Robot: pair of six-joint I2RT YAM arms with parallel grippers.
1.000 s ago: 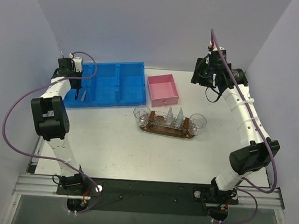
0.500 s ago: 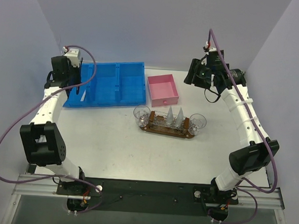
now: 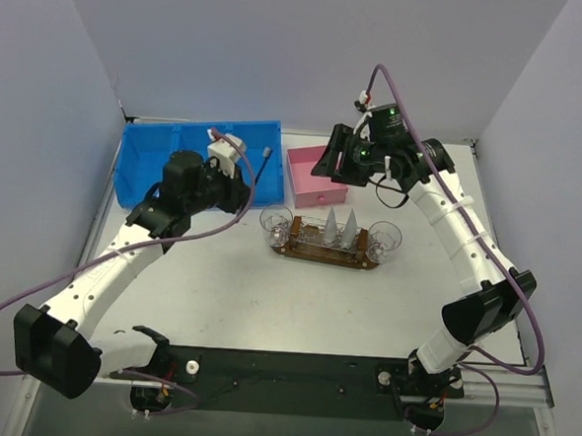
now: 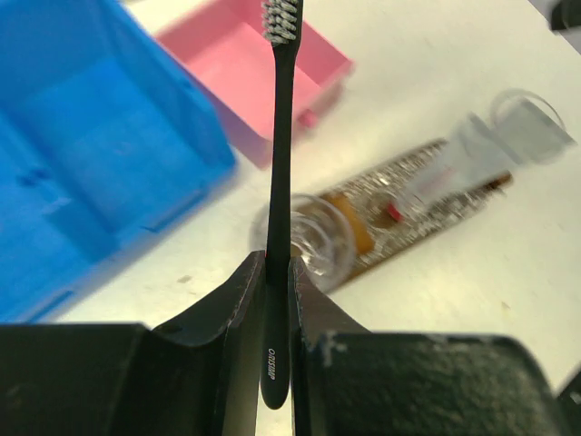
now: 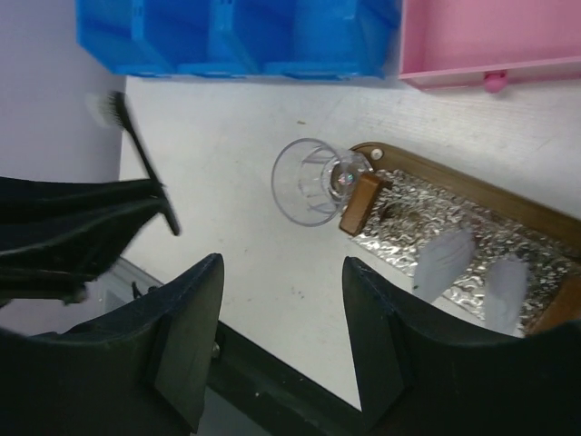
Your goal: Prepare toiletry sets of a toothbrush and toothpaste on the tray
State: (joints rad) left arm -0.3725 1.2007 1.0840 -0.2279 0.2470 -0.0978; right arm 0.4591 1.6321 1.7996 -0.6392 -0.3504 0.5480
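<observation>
Since the earlier frame both arms have swung inward. The left arm has quit the far-left end of the blue bin (image 3: 152, 155) and reaches toward the middle of the table, and the right arm has come across to hang over the pink box (image 3: 311, 185).

Left gripper (image 4: 272, 272): jaws nearly closed, pinching the lower handle of a black toothbrush (image 4: 280, 136). The brush juts straight out past the fingertips with its white bristles outermost. The grip near the butt probably leaves the long free end clear for lowering into a cup.

Tray (image 3: 323, 259): lies just in front of the pink box. It carries the left-end cup (image 3: 276, 222) and the right-end cup (image 3: 385, 240), with two toothpaste tubes (image 3: 330, 225) standing upright between them. Both cups look empty.

In the left wrist view the brush handle lines up over the left-end cup, which is the likely target.

Right gripper (image 5: 281, 263): jaws partly open and empty, looking down on the left-end cup and that end of the tray. It appears to be waiting, perhaps to take a tube.

With the tubes outside the cups and the brush in the air, the sets are judged unfinished.
</observation>
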